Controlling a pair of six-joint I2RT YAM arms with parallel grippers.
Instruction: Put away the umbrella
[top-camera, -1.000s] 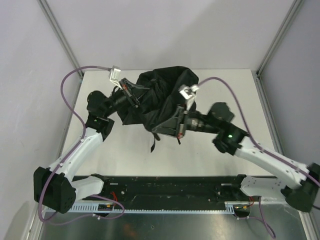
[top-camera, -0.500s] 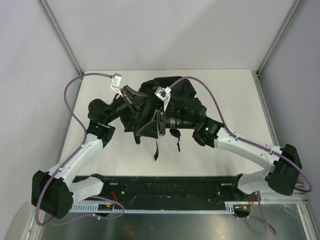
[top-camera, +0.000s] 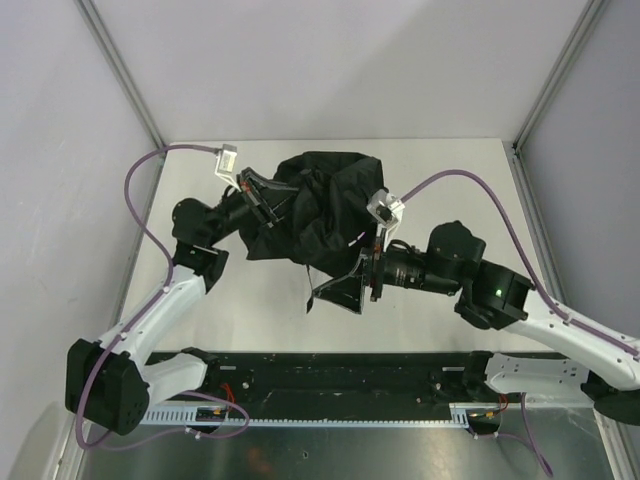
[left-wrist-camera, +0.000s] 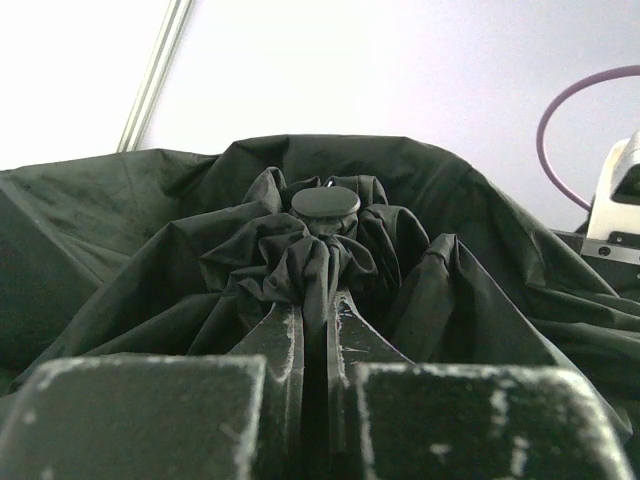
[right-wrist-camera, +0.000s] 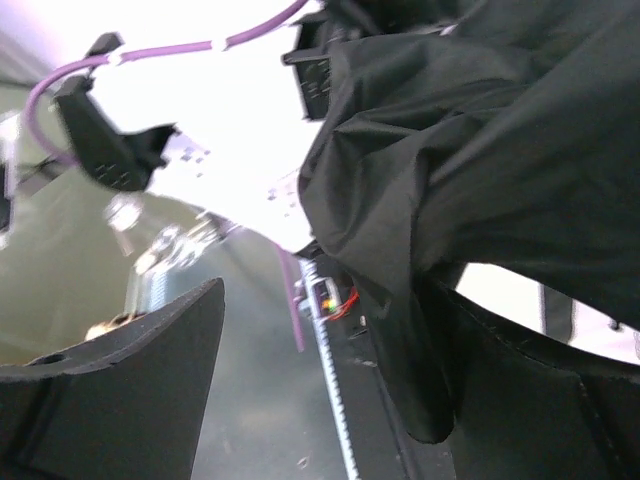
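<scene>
The white bench (top-camera: 450, 180) is occupied at its middle by the umbrella (top-camera: 325, 200), which is loosely bunched between the two arms. Its gathered fabric is clamped in the left gripper (left-wrist-camera: 318, 315) jaws just below the round cap (left-wrist-camera: 325, 202). The right gripper (top-camera: 345, 285) jaws are spread apart at the near edge of the cloth, with a fold hanging between them, apparently ungripped, and a thin strap (top-camera: 307, 292) dangling beside.

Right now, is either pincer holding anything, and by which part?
The left pincer pinches the umbrella by bunched cloth below its round cap. The right pincer stands open, gripping nothing.
</scene>
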